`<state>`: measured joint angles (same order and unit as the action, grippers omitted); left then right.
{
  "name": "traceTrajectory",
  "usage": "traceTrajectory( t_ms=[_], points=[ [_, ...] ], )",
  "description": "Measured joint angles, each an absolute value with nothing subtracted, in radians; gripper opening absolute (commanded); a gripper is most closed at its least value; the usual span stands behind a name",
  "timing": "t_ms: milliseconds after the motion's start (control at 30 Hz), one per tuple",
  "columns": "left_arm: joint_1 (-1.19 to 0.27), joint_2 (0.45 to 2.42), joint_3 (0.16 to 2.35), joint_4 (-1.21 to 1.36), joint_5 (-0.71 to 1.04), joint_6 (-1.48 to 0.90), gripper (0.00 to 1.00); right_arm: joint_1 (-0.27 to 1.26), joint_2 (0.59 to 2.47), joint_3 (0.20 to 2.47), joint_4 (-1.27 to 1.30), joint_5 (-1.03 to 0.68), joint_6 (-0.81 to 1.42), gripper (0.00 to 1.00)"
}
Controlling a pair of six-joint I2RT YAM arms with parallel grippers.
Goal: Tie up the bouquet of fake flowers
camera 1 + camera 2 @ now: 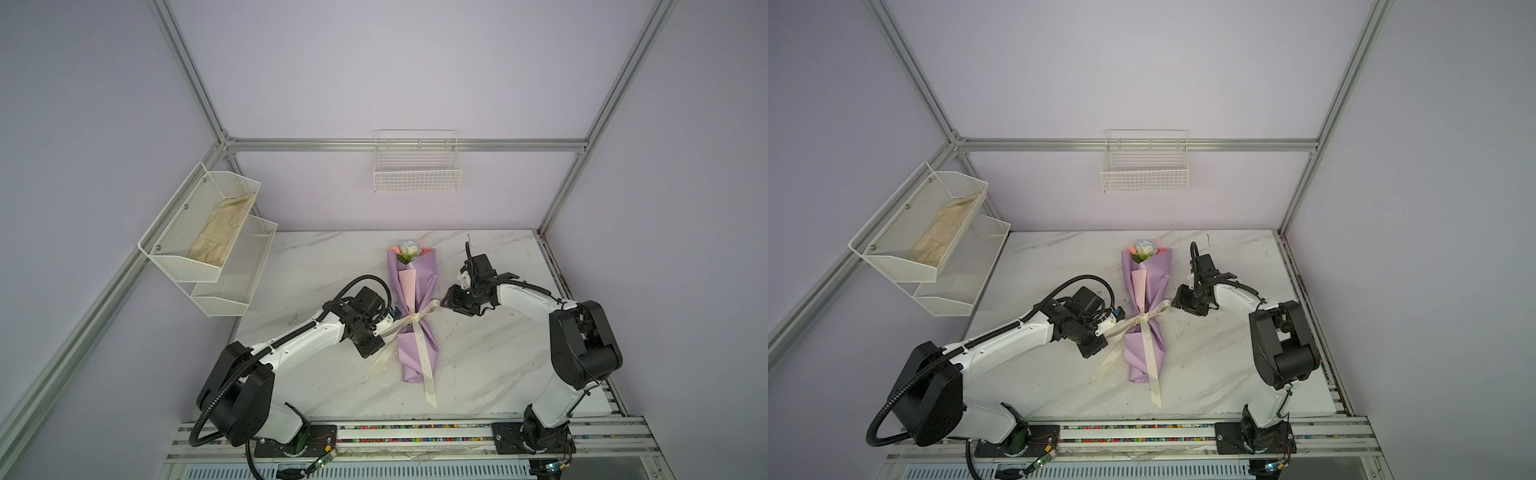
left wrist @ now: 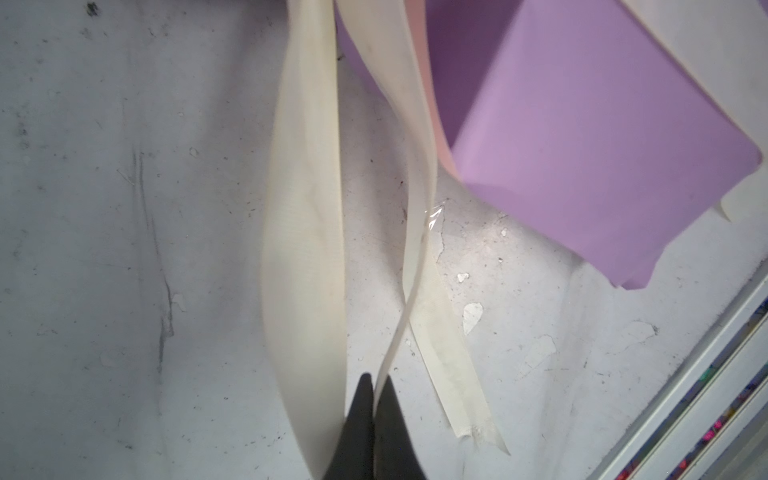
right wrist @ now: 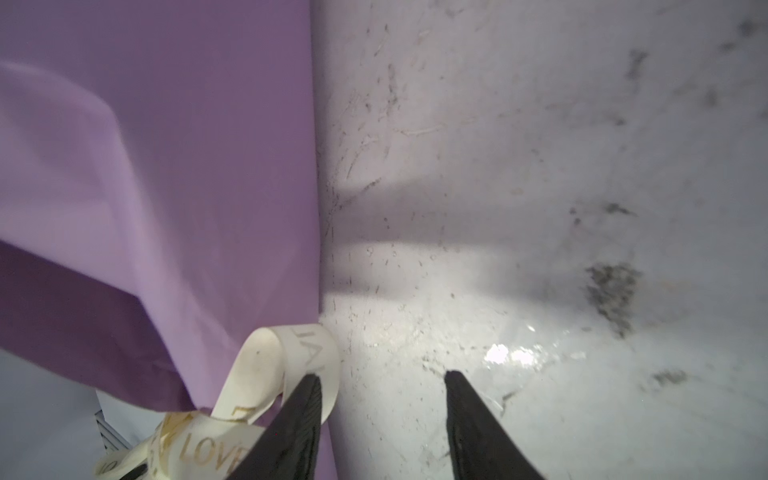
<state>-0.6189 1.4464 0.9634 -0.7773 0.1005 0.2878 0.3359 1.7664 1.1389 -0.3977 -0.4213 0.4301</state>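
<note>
The bouquet of fake flowers [image 1: 415, 286] [image 1: 1148, 286] lies lengthwise mid-table in lilac wrap, its blooms toward the back wall. A cream ribbon [image 1: 413, 319] [image 1: 1144, 319] is knotted round its waist, and long tails trail toward the front. My left gripper [image 1: 392, 324] [image 1: 1118, 322] [image 2: 376, 382] sits just left of the knot, shut on a thin ribbon strand [image 2: 415, 249]. On the other side of the wrap [image 3: 166, 166] is my right gripper [image 1: 444, 301] [image 1: 1175, 301] [image 3: 382, 376]. It is open, and a lettered ribbon loop [image 3: 286, 361] rests against the outside of one finger, with only bare table in the gap.
A white wire basket [image 1: 417, 174] hangs on the back wall. A two-tier mesh shelf [image 1: 208, 249] holding a cream cloth juts from the left wall over the table's corner. An aluminium rail [image 1: 415, 434] carrying both arm bases runs along the front edge.
</note>
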Motion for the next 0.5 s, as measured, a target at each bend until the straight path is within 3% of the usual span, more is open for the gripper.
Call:
traceTrajectory(
  t_ms=[400, 500],
  points=[
    [-0.617, 1.446, 0.963, -0.777, 0.102, 0.288, 0.0, 0.337, 1.804, 1.202, -0.346, -0.532, 0.353, 0.52],
    [-0.617, 1.446, 0.963, -0.777, 0.102, 0.288, 0.0, 0.337, 1.837, 1.227, -0.369, -0.543, 0.319, 0.43]
  ],
)
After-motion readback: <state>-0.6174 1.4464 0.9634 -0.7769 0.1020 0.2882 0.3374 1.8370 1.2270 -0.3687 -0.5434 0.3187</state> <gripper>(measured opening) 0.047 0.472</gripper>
